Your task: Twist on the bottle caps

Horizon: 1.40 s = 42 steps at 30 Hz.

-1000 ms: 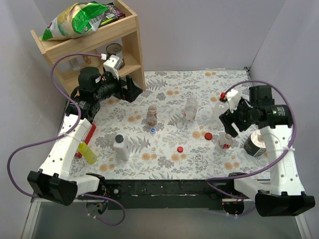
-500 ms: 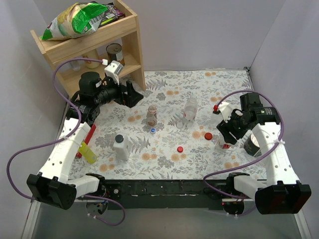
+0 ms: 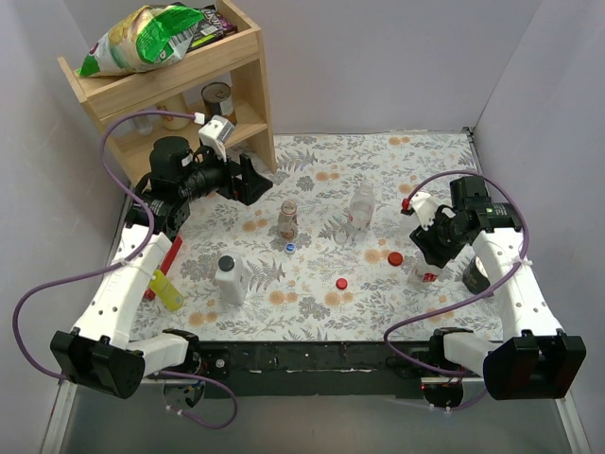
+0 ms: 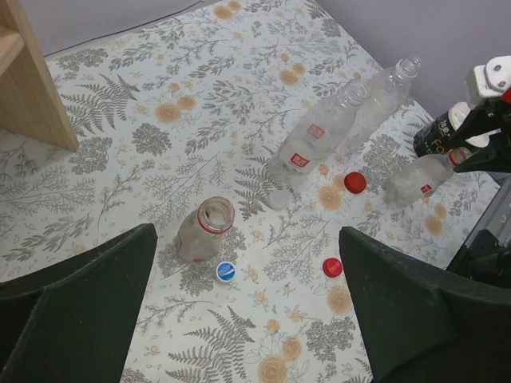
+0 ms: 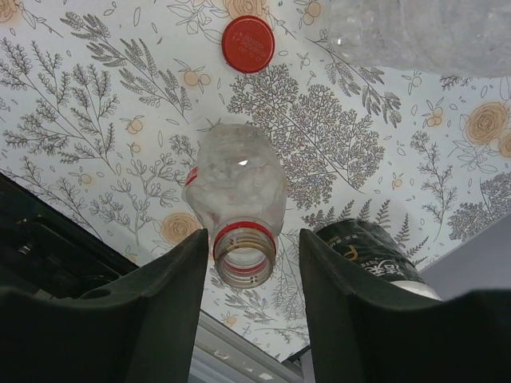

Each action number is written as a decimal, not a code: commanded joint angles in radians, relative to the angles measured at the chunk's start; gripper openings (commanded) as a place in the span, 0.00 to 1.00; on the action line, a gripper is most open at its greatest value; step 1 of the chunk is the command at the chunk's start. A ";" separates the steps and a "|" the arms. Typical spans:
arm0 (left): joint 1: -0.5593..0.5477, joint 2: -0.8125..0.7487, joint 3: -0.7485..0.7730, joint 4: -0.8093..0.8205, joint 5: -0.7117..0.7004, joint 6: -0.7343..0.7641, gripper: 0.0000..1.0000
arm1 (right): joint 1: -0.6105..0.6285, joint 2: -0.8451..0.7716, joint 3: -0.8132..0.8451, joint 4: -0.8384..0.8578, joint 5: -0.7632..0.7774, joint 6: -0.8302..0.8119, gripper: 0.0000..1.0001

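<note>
We see the right gripper (image 5: 251, 251) half spread, its fingers on either side of the open neck of a clear bottle (image 5: 235, 187). A sliver of cloth shows between the neck and one finger, so the jaws are not pinching it. This bottle is at the right side of the floral tablecloth (image 3: 321, 170), just beside a dark can (image 5: 363, 247), with a red cap (image 5: 248, 44) lying near it.

The left gripper (image 4: 247, 319) is spread wide and holds nothing. It hangs over the far left of the table, near the wooden shelf (image 3: 189, 85). In its view an uncapped bottle (image 4: 204, 231) stands with a blue cap (image 4: 225, 270) just beside it. A second red cap (image 4: 332, 266) lies apart from both, toward the near edge. Mid-table we find a labelled bottle (image 4: 311, 148) and, near it, another open bottle (image 4: 383, 92).
</note>
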 commanded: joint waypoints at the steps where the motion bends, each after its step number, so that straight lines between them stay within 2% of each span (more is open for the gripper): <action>1: 0.002 -0.004 0.031 0.007 0.023 0.004 0.98 | -0.001 0.003 -0.024 0.031 0.011 -0.002 0.55; 4: 0.002 -0.002 0.026 0.005 0.029 0.005 0.98 | -0.001 0.009 -0.033 0.031 0.002 -0.001 0.50; 10: -0.001 0.005 0.020 0.005 0.072 0.036 0.98 | 0.000 0.031 0.011 -0.004 -0.032 0.001 0.23; 11: -0.004 0.005 0.020 0.004 0.094 0.051 0.98 | -0.001 0.035 0.061 -0.039 -0.038 0.001 0.18; 13: -0.022 0.014 0.034 -0.012 0.127 0.106 0.98 | 0.000 0.035 0.125 -0.097 -0.096 -0.019 0.13; 15: -0.050 0.042 0.051 -0.031 0.157 0.163 0.98 | -0.001 0.031 0.233 -0.215 -0.203 -0.087 0.11; 20: -0.198 0.122 0.095 -0.113 0.243 0.235 0.98 | 0.047 -0.089 0.294 -0.219 -0.340 -0.120 0.01; 24: -0.411 0.159 0.066 -0.111 0.184 0.324 0.98 | 0.106 -0.092 0.317 -0.219 -0.464 -0.077 0.01; 25: -0.435 0.159 0.051 -0.072 0.167 0.331 0.98 | 0.117 -0.086 0.338 -0.219 -0.492 -0.056 0.01; 27: -0.458 0.159 0.006 -0.023 0.155 0.341 0.98 | 0.152 -0.081 0.358 -0.217 -0.588 -0.051 0.01; 31: -0.475 0.206 0.000 0.002 0.176 0.392 0.98 | 0.195 -0.040 0.421 -0.193 -0.655 -0.017 0.01; 42: -0.538 0.289 -0.041 0.114 0.214 0.396 0.98 | 0.282 0.038 0.469 -0.044 -0.621 0.036 0.01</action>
